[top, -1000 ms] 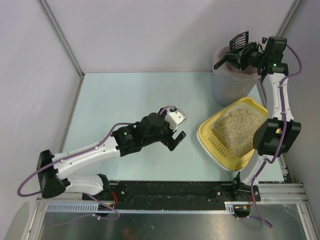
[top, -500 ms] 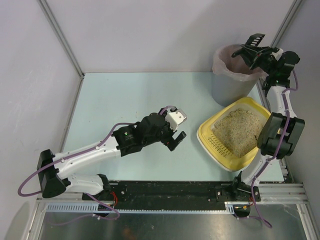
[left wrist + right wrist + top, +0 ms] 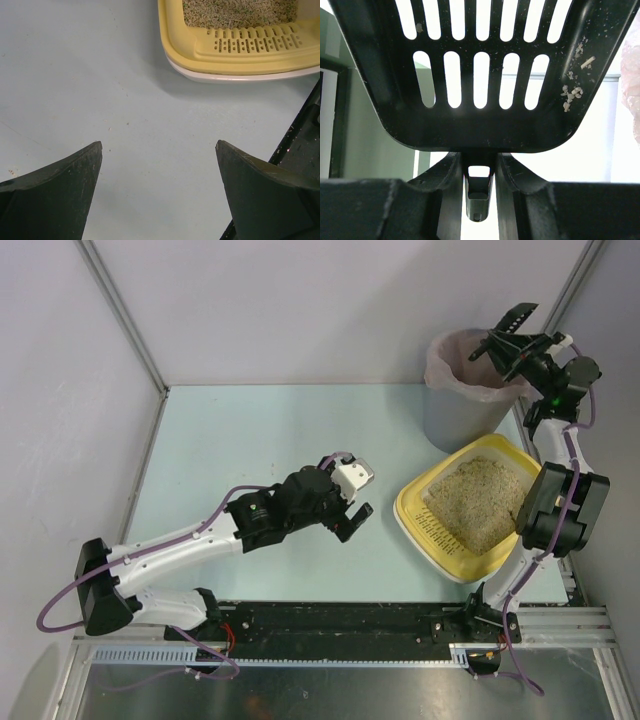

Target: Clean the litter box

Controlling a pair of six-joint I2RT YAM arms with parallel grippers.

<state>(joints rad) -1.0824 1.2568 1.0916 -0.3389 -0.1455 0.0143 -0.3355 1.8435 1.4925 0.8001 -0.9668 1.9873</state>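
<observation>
The litter box [image 3: 416, 508] is a yellow tray of beige litter at the right of the table; its slotted rim [image 3: 240, 50] fills the top right of the left wrist view. My right gripper [image 3: 527, 353] is raised over the grey bin and is shut on the handle of a black slotted scoop [image 3: 512, 322]. In the right wrist view the handle sits between my fingers [image 3: 480, 187], and the scoop blade [image 3: 480, 122] carries only a few stuck grains. My left gripper [image 3: 361, 492] hovers well above the table just left of the tray, open and holding nothing [image 3: 159, 145].
A grey round bin [image 3: 452, 410] with a pink bag liner [image 3: 443, 348] stands at the back right, just behind the tray. White walls enclose the table at the back and on both sides. A black rail [image 3: 350, 620] runs along the near edge.
My right arm has swung the scoop rightward above the bin and turned the wrist, with its elbow shifting right. The left arm has not moved.
</observation>
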